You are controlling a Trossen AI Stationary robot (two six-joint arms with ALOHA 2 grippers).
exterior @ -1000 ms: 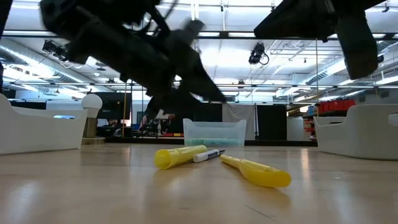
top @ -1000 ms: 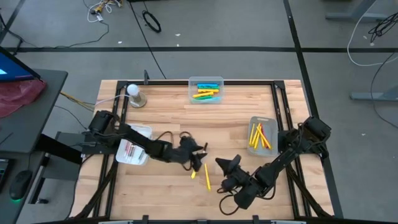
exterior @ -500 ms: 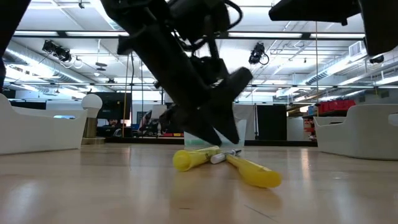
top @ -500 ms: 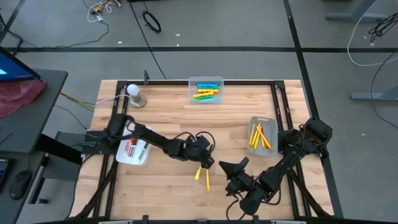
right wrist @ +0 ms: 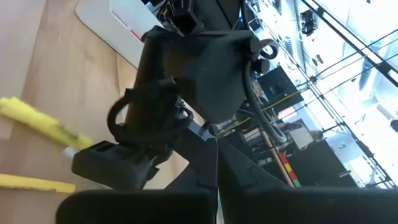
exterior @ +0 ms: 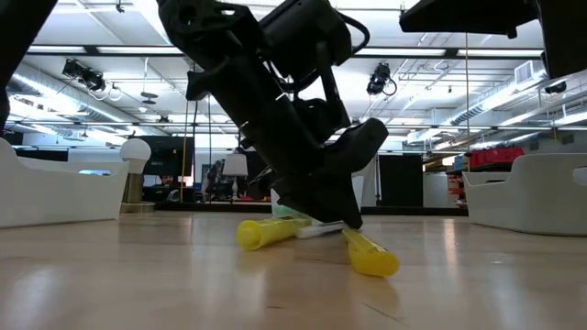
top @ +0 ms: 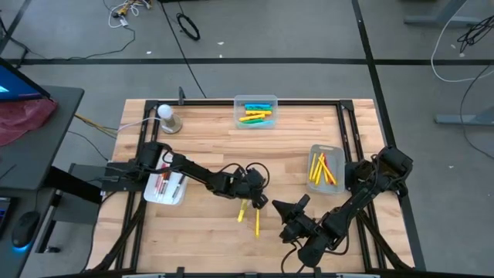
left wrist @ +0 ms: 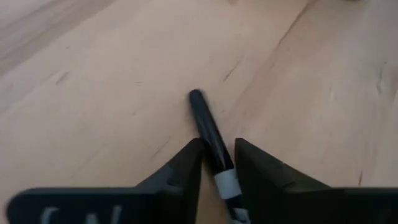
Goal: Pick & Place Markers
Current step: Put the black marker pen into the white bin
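Left jaws: we see the left gripper (left wrist: 217, 163) down at the tabletop with its two fingers (left wrist: 183, 167) set either side of a thin white marker with a black cap (left wrist: 208, 132); the fingers are still closing around its barrel, so we read it as not yet grasped.
Left gripper, place: on the wooden table (top: 208, 147), near the middle of its front half, the arm reaching across from the white tray (top: 154, 191).
Black-capped marker: it lies flat on the wood, black cap pointing away from the wrist, white barrel running back between the fingers.
Yellow markers: in the low view two chunky yellow markers (exterior: 266, 233) lie on the table at the left gripper's tip, one on each side of it; from above we see them as two yellow sticks (top: 256, 222) just in front of the gripper.
Right jaws: we see the right gripper (top: 279, 205) pressed together with nothing between its fingers.
Right gripper, place: just beside the yellow markers, on the side away from the white tray, raised off the table.
White tray: at the table's left edge, holding thin white markers with red caps (top: 164, 185).
Clear bin: a bin (top: 255, 102) at the table's far edge holds blue, green, yellow and orange markers.
Grey bin: a bin (top: 318, 150) near the table's right edge holds slim yellow and red markers (top: 321, 169).
Lamp-like object: a white ball on a round base (top: 168, 117) stands at the table's far left corner.
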